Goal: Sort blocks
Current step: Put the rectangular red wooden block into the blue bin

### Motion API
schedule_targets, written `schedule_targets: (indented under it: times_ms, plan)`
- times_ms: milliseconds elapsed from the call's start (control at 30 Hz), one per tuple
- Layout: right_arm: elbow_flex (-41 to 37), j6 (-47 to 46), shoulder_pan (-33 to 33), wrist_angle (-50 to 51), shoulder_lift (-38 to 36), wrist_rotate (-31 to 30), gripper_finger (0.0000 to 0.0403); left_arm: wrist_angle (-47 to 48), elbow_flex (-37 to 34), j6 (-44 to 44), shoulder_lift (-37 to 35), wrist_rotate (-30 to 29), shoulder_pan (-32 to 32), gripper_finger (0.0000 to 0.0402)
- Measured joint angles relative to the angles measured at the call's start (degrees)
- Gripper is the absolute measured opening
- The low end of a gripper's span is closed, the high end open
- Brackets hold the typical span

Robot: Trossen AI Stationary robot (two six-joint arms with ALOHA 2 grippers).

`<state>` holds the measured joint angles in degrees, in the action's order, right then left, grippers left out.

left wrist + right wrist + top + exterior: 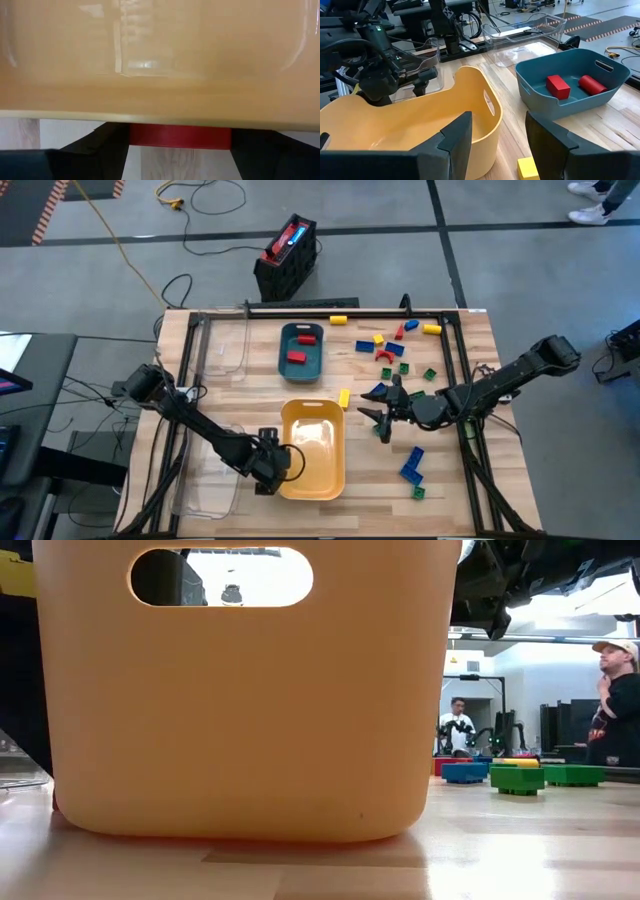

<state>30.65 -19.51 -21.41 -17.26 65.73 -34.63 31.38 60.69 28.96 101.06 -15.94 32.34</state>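
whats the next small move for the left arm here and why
Probably carry the red block away from the yellow tray toward the teal tray. The left end effector, at the yellow tray's near left rim, has a red block between its fingers, and the teal tray already holds two red blocks.

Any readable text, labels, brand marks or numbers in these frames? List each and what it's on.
None readable.
Red-and-black box: no lettering can be made out.
Yellow tray, teal tray, blocks: no print visible.
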Motion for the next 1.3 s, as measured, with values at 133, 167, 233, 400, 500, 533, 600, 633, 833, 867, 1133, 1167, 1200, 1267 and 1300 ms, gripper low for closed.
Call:
schedule_targets:
  times_ms: [133,167,233,400,500,533,600,633,833,867,1133,1167,1200,1267,1300]
  plan:
    - [0.0,0.0,0.0,0.0,0.0,0.02,0.0198,4.17,-0.08,0.84,-1.64,0.62,0.0,0.0274]
    - [0.0,0.0,0.0,0.0,0.0,0.02,0.0198,5.08,-0.11,1.09,-2.43,0.63,0.0,0.0274]
    - [0.0,0.0,0.0,0.0,0.0,0.02,0.0198,6.96,-0.11,1.55,-4.46,0.42,-0.01,0.0274]
    - [0.0,0.29,0.0,-0.02,0.0,0.0,0.0198,12.1,-0.11,0.58,-10.35,-3.36,-1.57,0.0274]
    - [0.0,0.46,0.0,0.02,0.0,0.0,0.0198,15.43,-0.09,-1.83,-13.96,-6.87,-4.07,0.0274]
    - [0.0,0.48,0.0,0.0,0.0,0.0,0.0198,16.12,-0.09,-3.04,-15.0,-7.34,-5.25,0.0274]
    - [0.0,0.46,0.0,0.06,0.0,0.0,0.0198,16.89,-0.09,-5.97,-17.08,-7.99,-7.98,0.0274]
    - [0.0,0.48,0.0,0.06,0.0,-0.01,0.0198,17.25,-0.09,-7.7,-17.95,-8.27,-9.63,0.0274]
    - [0.0,0.59,-0.4,0.07,0.2,-0.04,0.0198,19.1,-0.04,-18.13,-22.4,-8.98,-21.4,0.0274]
    - [0.0,0.76,-0.7,0.08,0.2,-0.05,0.0198,18.88,-0.04,-20.02,-23.09,-8.97,-23.45,0.0274]
    - [0.0,2.05,-2.36,2.34,0.2,-0.07,0.0198,8.45,0.03,-36.55,-24.44,0.31,-41.61,0.0274]
    - [0.0,2.05,-2.36,3.52,0.01,-0.07,0.0198,7.67,0.58,-38.04,-23.66,2.47,-43.78,0.0274]
    - [0.0,2.05,-2.36,4.92,-0.19,-0.07,0.0198,7.23,1.36,-39.36,-22.88,3.86,-45.77,0.0274]
    - [0.37,1.99,-2.1,8.48,-0.52,-0.09,0.0198,7.42,3.48,-41.8,-20.57,5.76,-49.23,0.0274]
    - [0.89,1.92,-2.02,10.63,-0.64,-0.08,0.0198,7.38,4.84,-43.12,-19.26,6.79,-50.57,0.0274]
